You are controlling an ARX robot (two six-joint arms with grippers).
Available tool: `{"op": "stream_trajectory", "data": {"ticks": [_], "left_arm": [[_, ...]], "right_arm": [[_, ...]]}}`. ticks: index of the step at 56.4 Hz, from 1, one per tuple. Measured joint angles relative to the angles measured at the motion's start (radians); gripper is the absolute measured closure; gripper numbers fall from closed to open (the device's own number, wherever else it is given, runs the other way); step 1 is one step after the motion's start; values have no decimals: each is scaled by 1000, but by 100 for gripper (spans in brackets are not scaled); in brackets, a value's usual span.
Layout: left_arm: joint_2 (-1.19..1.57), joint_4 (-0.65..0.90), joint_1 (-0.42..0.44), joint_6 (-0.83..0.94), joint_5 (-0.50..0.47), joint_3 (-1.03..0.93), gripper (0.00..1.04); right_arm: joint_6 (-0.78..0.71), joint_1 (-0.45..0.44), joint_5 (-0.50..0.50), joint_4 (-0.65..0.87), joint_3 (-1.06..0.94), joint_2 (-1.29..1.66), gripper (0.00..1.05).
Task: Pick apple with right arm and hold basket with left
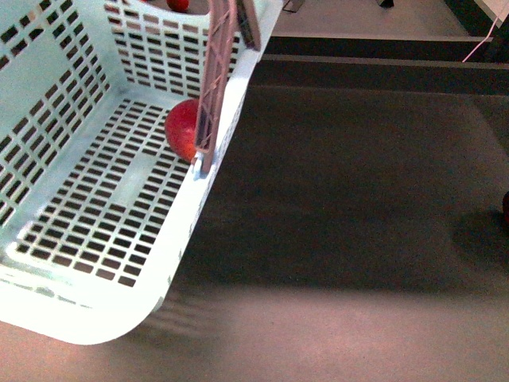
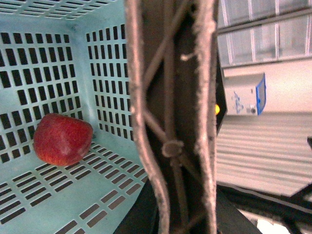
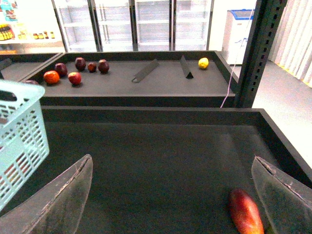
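The light blue slotted basket (image 1: pixel 95 302) fills the left of the front view. My left gripper (image 1: pixel 208 135) is shut on its brown handle, with the handle clamped between the fingers (image 2: pixel 171 97). A round, glossy red apple (image 1: pixel 182 128) lies inside the basket against the right wall; it also shows in the left wrist view (image 2: pixel 62 139). My right gripper (image 3: pixel 170 200) is open and empty above the dark tray floor (image 3: pixel 161 156). A red-orange oblong fruit (image 3: pixel 246 212) lies on the tray close to one of its fingers (image 3: pixel 282 195). The basket's corner (image 3: pixel 19 131) is off to its side.
A dark red thing (image 1: pixel 506 208) sits at the tray's right edge. On the rear shelf (image 3: pixel 146 85) lie several dark purplish and red fruits (image 3: pixel 80 63), an orange fruit (image 3: pixel 51 77), a yellow lemon (image 3: pixel 203 63) and two slanted dividers (image 3: pixel 145 71). A dark post (image 3: pixel 256 48) stands at the right.
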Motion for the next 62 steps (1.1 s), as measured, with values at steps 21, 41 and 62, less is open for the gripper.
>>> {"op": "stream_trajectory", "data": {"ticks": [21, 41, 62], "left_arm": [[93, 90, 124, -72, 114, -105, 98], [194, 131, 185, 18, 192, -97, 98], [142, 72, 198, 2, 193, -140, 66]], "right_arm": [[0, 0, 0, 0, 0, 0, 9], [0, 0, 0, 0, 0, 0, 9], [0, 0, 0, 0, 0, 0, 9]]}}
